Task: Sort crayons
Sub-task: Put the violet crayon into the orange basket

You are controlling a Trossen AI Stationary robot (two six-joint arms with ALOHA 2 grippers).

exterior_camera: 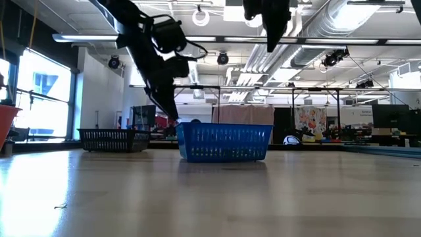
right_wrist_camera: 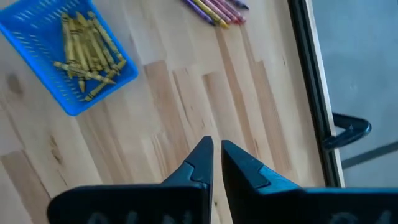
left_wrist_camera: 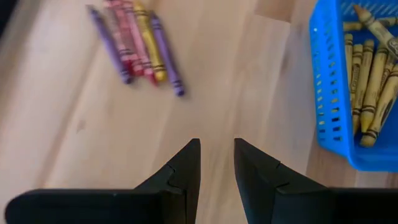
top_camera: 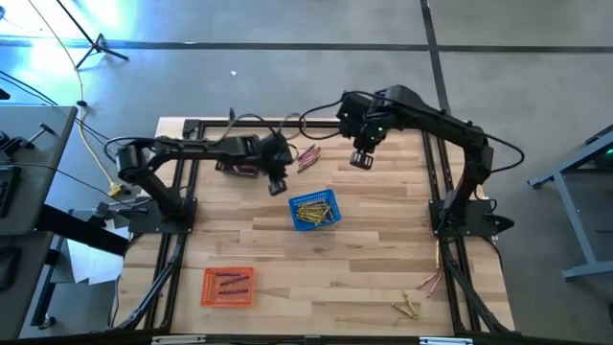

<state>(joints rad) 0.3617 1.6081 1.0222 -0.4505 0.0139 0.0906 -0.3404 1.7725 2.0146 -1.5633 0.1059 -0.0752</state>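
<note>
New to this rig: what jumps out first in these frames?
The blue mesh basket full of yellow crayons sits mid-table. Beyond it, a small loose cluster of red, purple and yellow crayons lies between the left gripper, fingers parted and empty, and the right gripper, nearly shut and empty. An orange basket sits at the near left, with stray crayons at the near right.

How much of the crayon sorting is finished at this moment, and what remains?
Done: the blue basket holds many yellow crayons, and the orange basket holds some purple ones. In hand: nothing; the left gripper hovers open near a small mixed pile, and the right gripper is shut and empty above the table. Left: that pile, plus loose crayons near the table's front right corner.
</note>
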